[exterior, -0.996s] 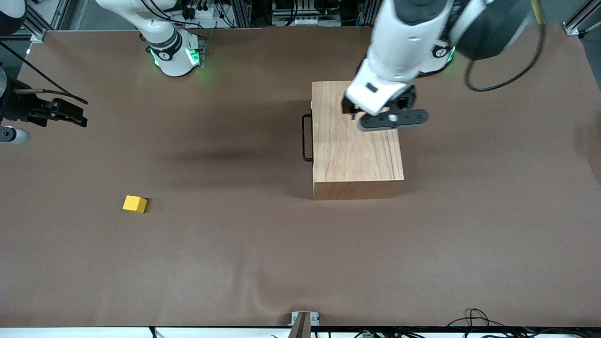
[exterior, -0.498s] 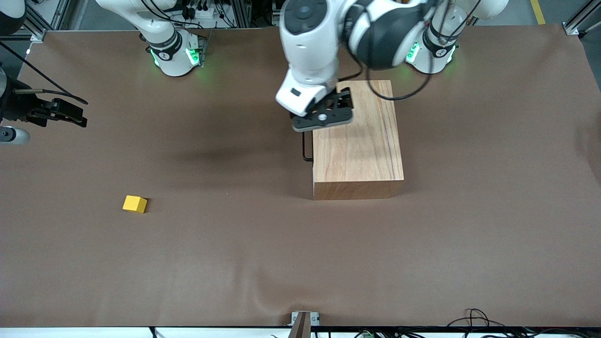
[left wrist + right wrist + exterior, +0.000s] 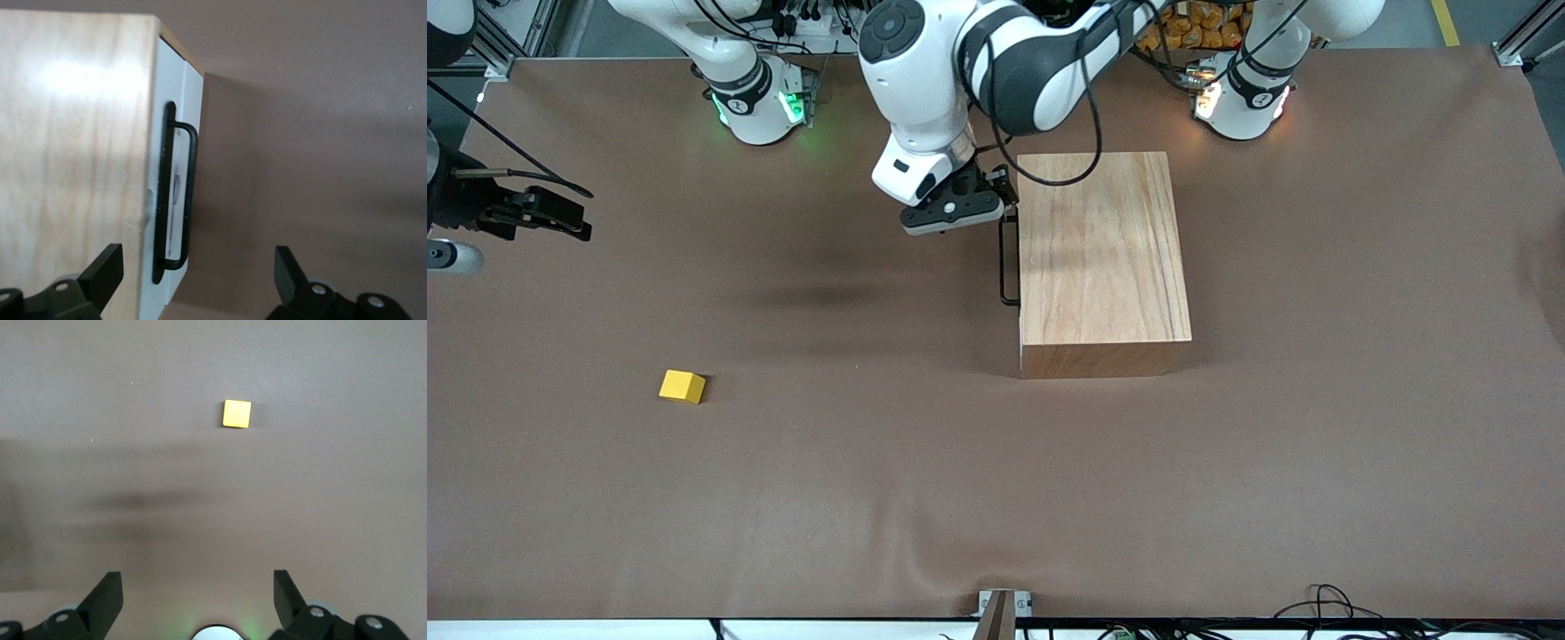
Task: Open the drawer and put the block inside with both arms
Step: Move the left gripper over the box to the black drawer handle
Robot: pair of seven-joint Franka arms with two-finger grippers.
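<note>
In the front view the left gripper (image 3: 959, 206) hangs above center, just beside the closed drawer's black handle (image 3: 1008, 263), while the block (image 3: 682, 387) sits on the table (image 3: 871, 462) at lower left. The left wrist view shows its fingers (image 3: 103, 270) spread wide and empty, with the white drawer (image 3: 175, 167) front in the frame's left half. The right wrist view shows the waiting right gripper (image 3: 197, 600) wide open and empty at the frame's bottom, with the block (image 3: 237, 413) above center.

Both arms have glossy white shells with dark grey joint bands. The left arm (image 3: 951, 80) carries black cables and a black gripper (image 3: 951, 213). The right arm (image 3: 729, 62) has a green-lit round base; the left arm's base glows warm white.
</note>
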